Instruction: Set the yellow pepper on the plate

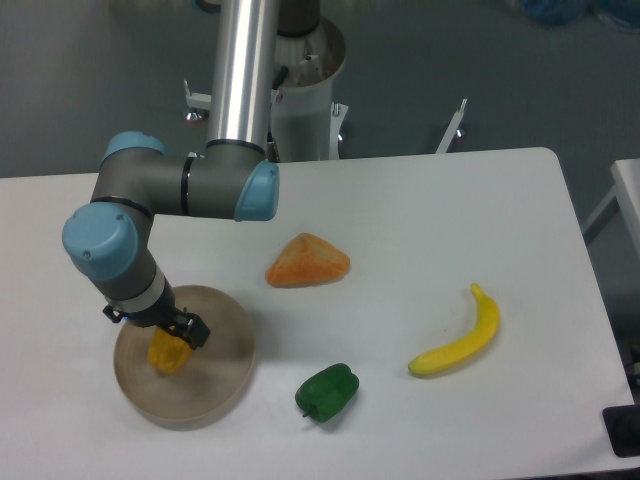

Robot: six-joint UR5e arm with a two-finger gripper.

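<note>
arm: grey UR5e with light-blue joint caps point(100, 240), reaching down over the plate at the 8 o'clock part of the table
gripper: small black two-finger gripper point(170, 338) sits right on top of the pepper; fingers mostly hidden by the wrist, can't tell whether it's clamped on it or has let go
yellow pepper: small blocky yellow-orange pepper point(167, 355) is over the plate's inner face, left of plate centre, directly under the gripper; whether it rests on the dish I can't tell
plate: round flat beige-tan dish with low rim point(215, 385), near the table's front-left edge
table: white rounded-corner tabletop point(450, 230)
orange lump: orange wedge-shaped piece point(307, 262), at 1 o'clock from the plate, apart from it
green pepper: small dark-green bell pepper point(327, 392), at 3 o'clock from the plate, near its rim, not touching
banana: long curved yellow banana point(459, 338), well apart from the plate at 3 o'clock, past the green pepper
</note>
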